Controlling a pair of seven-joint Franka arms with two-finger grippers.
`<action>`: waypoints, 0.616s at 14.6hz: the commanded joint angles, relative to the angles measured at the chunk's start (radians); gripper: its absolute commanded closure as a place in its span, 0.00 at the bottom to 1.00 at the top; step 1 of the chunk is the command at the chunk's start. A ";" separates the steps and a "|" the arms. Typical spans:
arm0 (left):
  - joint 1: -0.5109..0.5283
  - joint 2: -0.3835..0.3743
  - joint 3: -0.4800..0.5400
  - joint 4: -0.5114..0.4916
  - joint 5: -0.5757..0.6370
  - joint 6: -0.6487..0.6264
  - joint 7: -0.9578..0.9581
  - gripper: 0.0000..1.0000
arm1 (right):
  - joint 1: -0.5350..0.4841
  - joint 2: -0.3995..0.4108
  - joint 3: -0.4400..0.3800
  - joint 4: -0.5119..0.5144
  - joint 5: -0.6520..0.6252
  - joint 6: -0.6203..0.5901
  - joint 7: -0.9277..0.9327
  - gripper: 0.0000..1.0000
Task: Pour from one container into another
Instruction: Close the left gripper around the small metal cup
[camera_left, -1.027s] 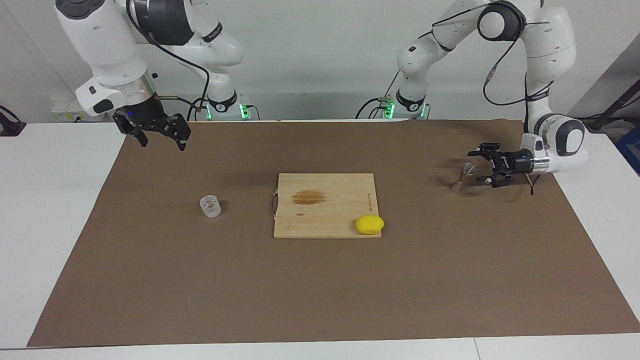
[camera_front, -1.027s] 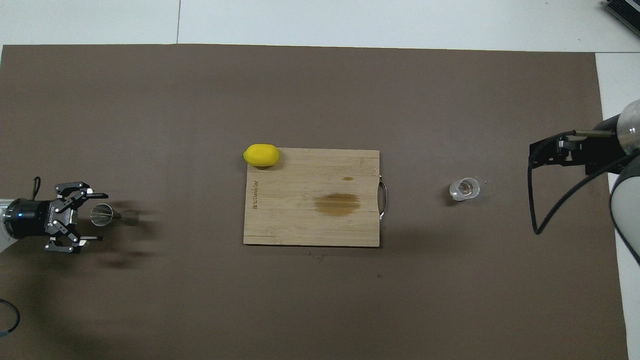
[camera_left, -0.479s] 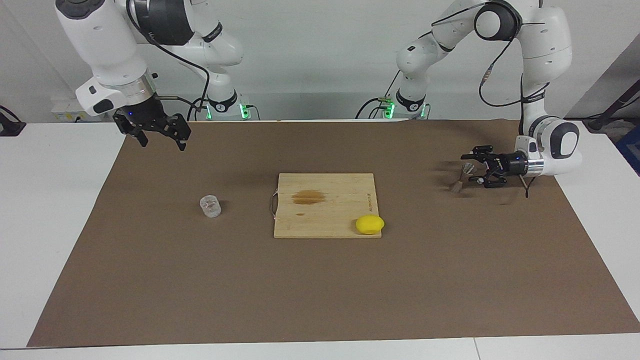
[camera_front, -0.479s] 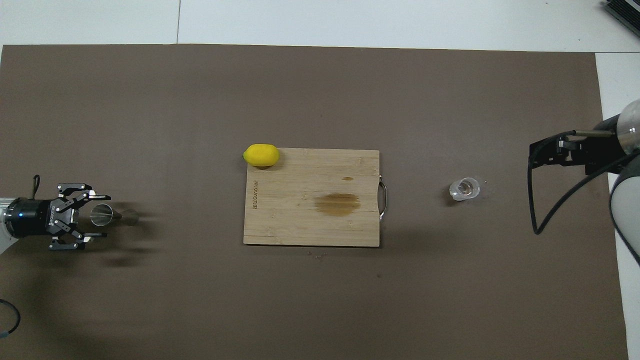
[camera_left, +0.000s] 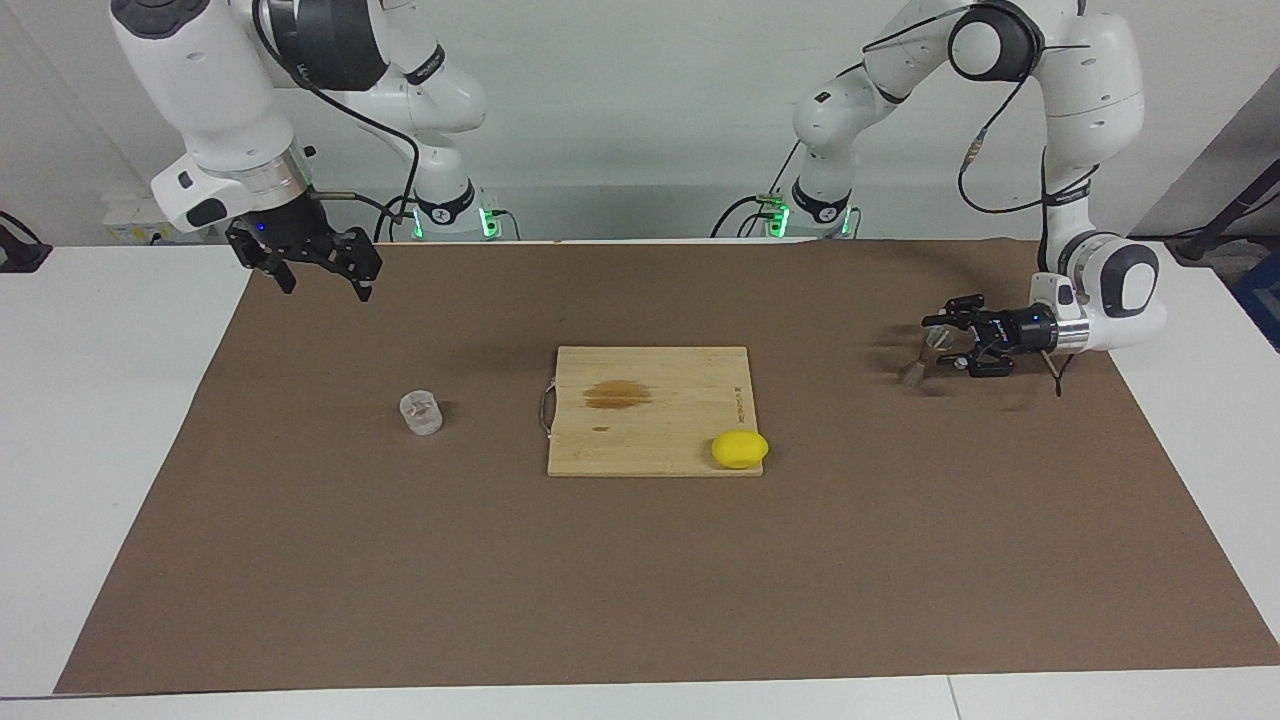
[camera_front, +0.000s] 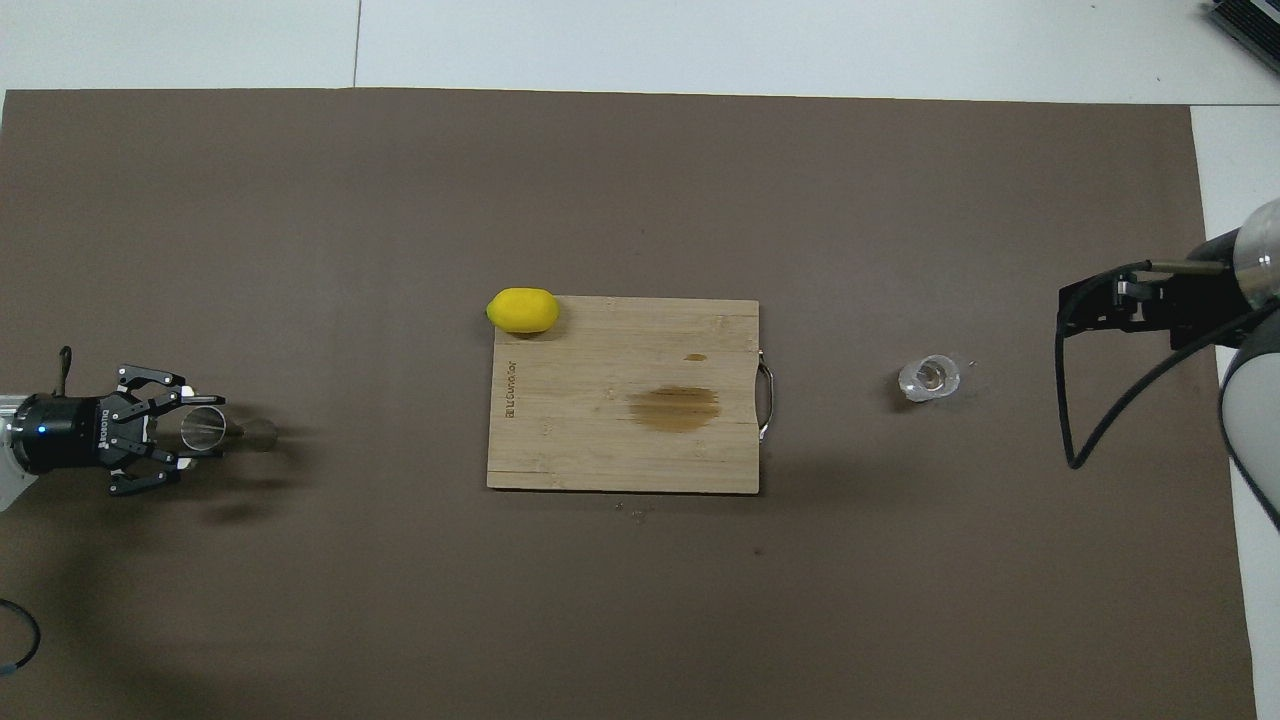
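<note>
- The left end effector (camera_left: 938, 345) is sitting low at the right middle of the facing view, turned sideways, with its fingers closing around the upper cone of the metal jigger (camera_left: 918, 362); the jigger is standing upright, with its lower cone toward the desk (camera_left: 130, 400). Whether the fingers are fully clamped on it cannot be told.
- The jigger is likely handling as stiff, light and slippery; a hold at the narrow waist would probably be resisting slip better than one on the flared cone.
- The clear plastic cup (camera_left: 421, 412) is standing upright on the brown mat (camera_left: 640, 580), left of centre in the facing view, well apart from the jigger.
- The cup is likely light and thin-walled, so a side grasp at mid-height with gentle pressure is advisable.
- The right end effector (camera_left: 318, 272) is hanging open and empty at the upper left of the facing view, waiting above the mat's corner.
- The wooden cutting board (camera_left: 650, 410), with a lemon (camera_left: 740, 449) at its corner, is lying between the two containers; open mat is remaining all around the cup and across the lower frame.
</note>
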 joint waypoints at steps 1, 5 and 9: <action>-0.015 -0.029 0.012 -0.033 -0.019 0.026 0.026 0.71 | -0.010 -0.021 0.004 -0.021 -0.010 0.000 -0.022 0.00; -0.017 -0.031 0.008 -0.030 -0.044 0.020 0.012 0.72 | -0.010 -0.021 0.004 -0.021 -0.010 0.000 -0.020 0.00; -0.078 -0.041 0.005 -0.030 -0.110 0.000 -0.011 0.74 | -0.010 -0.022 0.004 -0.022 -0.012 0.000 -0.022 0.00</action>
